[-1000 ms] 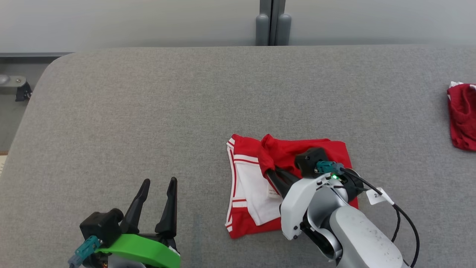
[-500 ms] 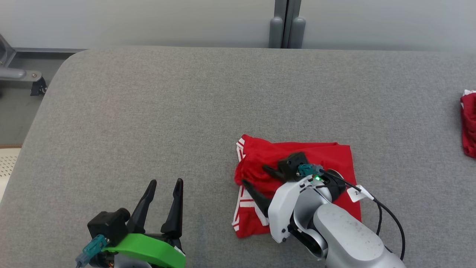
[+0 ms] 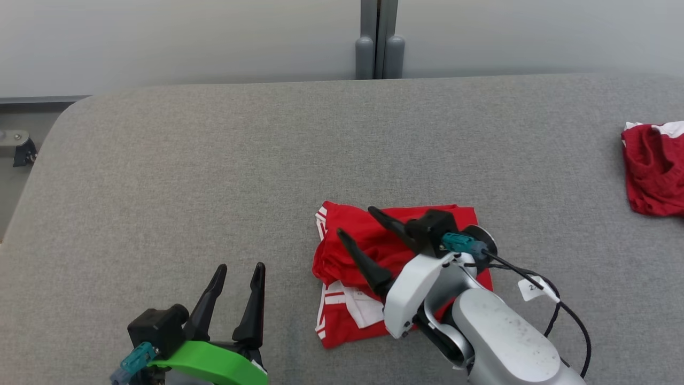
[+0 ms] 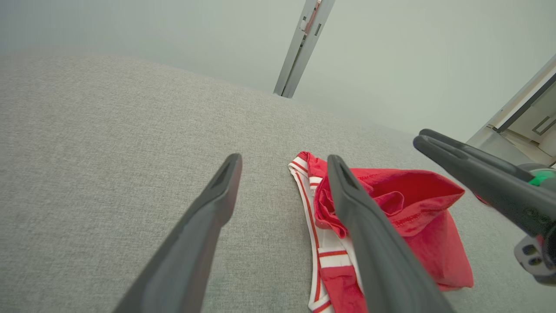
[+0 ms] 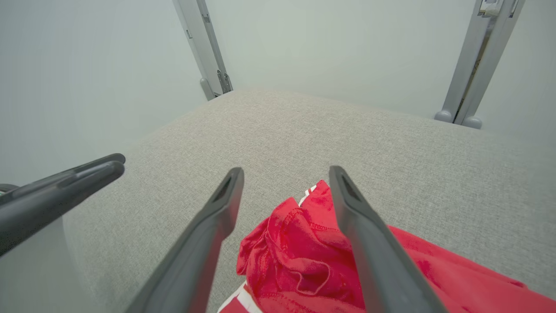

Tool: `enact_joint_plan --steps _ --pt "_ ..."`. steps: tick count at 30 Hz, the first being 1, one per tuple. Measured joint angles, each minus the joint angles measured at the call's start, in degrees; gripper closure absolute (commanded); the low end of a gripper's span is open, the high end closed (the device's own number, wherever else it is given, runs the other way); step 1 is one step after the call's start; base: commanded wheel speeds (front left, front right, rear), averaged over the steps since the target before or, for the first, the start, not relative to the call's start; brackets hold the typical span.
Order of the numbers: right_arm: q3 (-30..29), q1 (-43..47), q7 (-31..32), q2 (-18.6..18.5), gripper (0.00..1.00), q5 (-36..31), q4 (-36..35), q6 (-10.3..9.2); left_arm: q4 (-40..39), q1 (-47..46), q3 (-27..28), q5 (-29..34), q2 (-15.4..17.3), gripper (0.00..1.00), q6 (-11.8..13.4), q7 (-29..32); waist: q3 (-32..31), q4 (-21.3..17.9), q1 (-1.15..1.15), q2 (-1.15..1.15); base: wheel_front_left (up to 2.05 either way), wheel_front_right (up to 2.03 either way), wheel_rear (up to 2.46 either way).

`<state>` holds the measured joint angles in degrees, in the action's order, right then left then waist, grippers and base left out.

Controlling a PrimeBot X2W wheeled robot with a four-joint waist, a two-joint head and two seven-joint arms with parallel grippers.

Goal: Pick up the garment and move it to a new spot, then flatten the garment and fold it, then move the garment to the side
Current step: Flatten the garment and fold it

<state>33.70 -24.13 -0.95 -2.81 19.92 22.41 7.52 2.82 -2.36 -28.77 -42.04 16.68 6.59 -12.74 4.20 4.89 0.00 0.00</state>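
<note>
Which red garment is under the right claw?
The folded garment mid-table, directly beneath the open right claw; the other garment lies bunched at the far right edge.

Camera layout: one head view, two wrist views.
Head view looks steeply down from above the grey table (image 3: 214, 160); both wrist views sit low and close, facing the back wall (image 4: 391, 65). All three share the red garment (image 3: 374, 243).

A red garment (image 3: 374, 243), striped in white, is shown on a grey table (image 3: 214, 176); another red cloth (image 3: 654, 171) is seen.
</note>
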Motion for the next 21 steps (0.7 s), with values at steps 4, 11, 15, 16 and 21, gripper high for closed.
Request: enact_joint_plan --steps 4,11,15,16,21 --pt "-6.11 2.08 -1.26 -0.01 0.00 -2.79 -3.41 0.00 -0.43 0.16 -0.08 0.00 0.20 0.00 0.24 0.07 -0.24 -0.98 0.00 0.00 0.00 0.00 0.00" --pt "-18.20 7.88 -2.19 -0.02 0.00 -6.89 -7.75 0.00 -0.91 0.38 -0.16 0.00 0.42 0.00 0.47 0.13 0.03 -1.56 0.00 0.00 0.00 0.00 0.00" --pt "-23.46 11.28 -2.19 -0.09 0.75 -10.46 -7.68 0.00 -1.16 0.38 0.10 0.02 0.56 0.00 0.56 0.03 0.40 -1.64 0.00 0.00 0.00 0.00 0.00" --pt "-24.03 11.88 -2.19 -0.09 0.87 -11.33 -7.24 0.00 -1.23 0.38 0.15 0.02 0.58 0.00 0.56 -0.02 0.51 -1.64 0.00 0.00 0.00 0.00 0.00" --pt "-23.38 13.27 -2.56 -0.08 1.00 -11.79 -3.66 0.00 -1.44 0.18 0.51 0.27 0.97 0.00 0.92 -0.14 1.22 -1.31 0.00 0.00 0.00 0.00 0.00"
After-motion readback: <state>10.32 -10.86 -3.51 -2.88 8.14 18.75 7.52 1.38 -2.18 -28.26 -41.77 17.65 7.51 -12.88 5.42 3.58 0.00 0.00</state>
